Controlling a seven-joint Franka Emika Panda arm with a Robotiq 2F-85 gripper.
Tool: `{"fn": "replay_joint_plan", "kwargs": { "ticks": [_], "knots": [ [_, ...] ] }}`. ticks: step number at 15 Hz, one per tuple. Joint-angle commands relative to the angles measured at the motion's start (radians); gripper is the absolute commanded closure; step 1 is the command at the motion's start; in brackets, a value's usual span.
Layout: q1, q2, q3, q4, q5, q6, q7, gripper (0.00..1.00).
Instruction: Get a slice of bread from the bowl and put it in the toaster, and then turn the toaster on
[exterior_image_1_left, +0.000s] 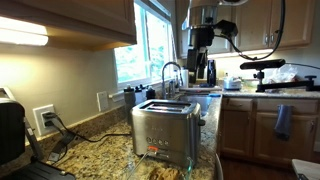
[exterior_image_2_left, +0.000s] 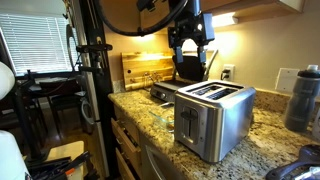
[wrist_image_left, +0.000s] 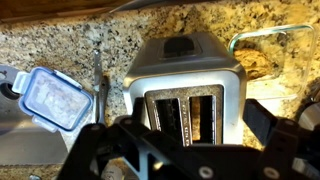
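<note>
The stainless-steel toaster (exterior_image_1_left: 165, 130) stands on the granite counter and shows in both exterior views (exterior_image_2_left: 215, 115). In the wrist view the toaster (wrist_image_left: 185, 70) is right below me, its two slots facing up. A pale tan shape shows in the right slot; I cannot tell what it is. The clear glass bowl (wrist_image_left: 262, 55) with tan contents sits beside the toaster, also at the bottom edge of an exterior view (exterior_image_1_left: 160, 172). My gripper (wrist_image_left: 195, 122) hangs above the toaster (exterior_image_1_left: 200, 70) (exterior_image_2_left: 190, 55), open and empty, its fingers spread on either side of the slots.
A blue-rimmed clear container (wrist_image_left: 55, 97) and a dark utensil (wrist_image_left: 100, 85) lie left of the toaster. A black appliance (exterior_image_1_left: 10, 130) stands at the counter's end. A sink faucet (exterior_image_1_left: 172, 75), a wooden board (exterior_image_2_left: 145, 68) and a bottle (exterior_image_2_left: 305, 95) are nearby.
</note>
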Motion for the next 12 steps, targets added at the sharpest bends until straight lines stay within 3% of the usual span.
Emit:
{"fn": "replay_joint_plan", "kwargs": {
  "ticks": [1, 3, 12],
  "knots": [
    [-0.012, -0.053, 0.005, -0.083, -0.031, 0.019, 0.032, 0.0],
    [0.0, -0.002, -0.002, -0.033, -0.007, -0.002, 0.007, 0.0],
    [-0.005, -0.019, -0.003, -0.052, -0.012, -0.006, 0.011, 0.0]
  ]
}}
